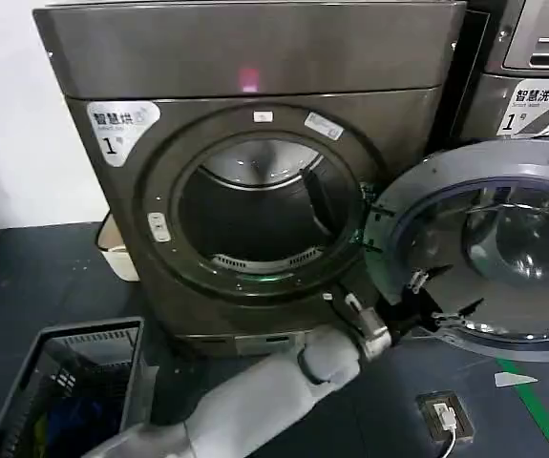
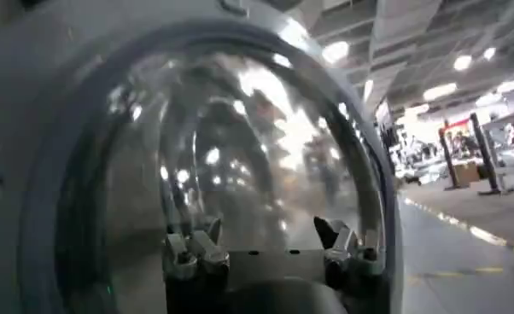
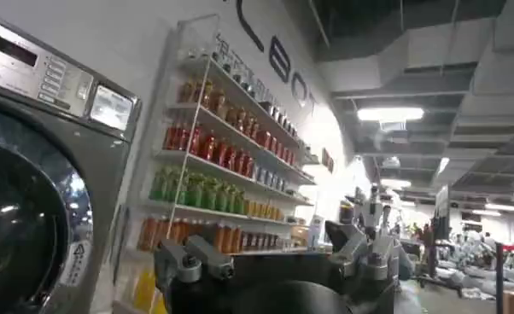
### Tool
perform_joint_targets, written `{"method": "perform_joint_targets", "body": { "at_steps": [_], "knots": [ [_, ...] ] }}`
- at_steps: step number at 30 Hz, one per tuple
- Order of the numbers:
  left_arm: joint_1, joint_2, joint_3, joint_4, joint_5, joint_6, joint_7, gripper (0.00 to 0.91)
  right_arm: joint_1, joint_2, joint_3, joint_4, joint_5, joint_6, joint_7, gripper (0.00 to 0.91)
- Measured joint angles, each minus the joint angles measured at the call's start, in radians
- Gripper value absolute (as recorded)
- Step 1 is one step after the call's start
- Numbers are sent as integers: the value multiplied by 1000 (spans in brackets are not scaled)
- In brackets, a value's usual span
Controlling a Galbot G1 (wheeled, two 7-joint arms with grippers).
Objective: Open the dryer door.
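Note:
The dark grey dryer (image 1: 255, 67) stands ahead with its drum opening (image 1: 260, 205) uncovered. Its round glass door (image 1: 503, 248) is swung wide to the right on its hinge. My left arm reaches across from the lower left, and my left gripper (image 1: 441, 296) is open at the door's lower inner rim, holding nothing. In the left wrist view the door's glass bowl (image 2: 240, 145) sits right in front of the open left gripper (image 2: 265, 243). My right gripper (image 3: 274, 256) is open and empty, held away from the dryer and facing a shelf of bottles (image 3: 214, 171).
A dark laundry basket (image 1: 64, 382) stands on the floor at the lower left. A second machine (image 1: 532, 86) is behind the open door. A white tray (image 1: 116, 253) lies by the dryer's left side. A small corded device (image 1: 443, 413) and green floor tape (image 1: 541, 415) lie below the door.

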Motion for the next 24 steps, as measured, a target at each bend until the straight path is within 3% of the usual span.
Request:
{"method": "perform_joint_targets", "body": {
  "at_steps": [13, 21, 24],
  "knots": [
    [67, 203, -33, -162, -51, -134, 7, 907, 16, -26, -9, -3, -10, 20, 6, 907],
    [135, 401, -78, -327, -82, -72, 4, 907, 13, -49, 46, 26, -38, 33, 20, 907],
    [167, 499, -104, -394, -85, -51, 10, 907, 16, -43, 64, 32, -86, 22, 34, 907]
  ]
}}
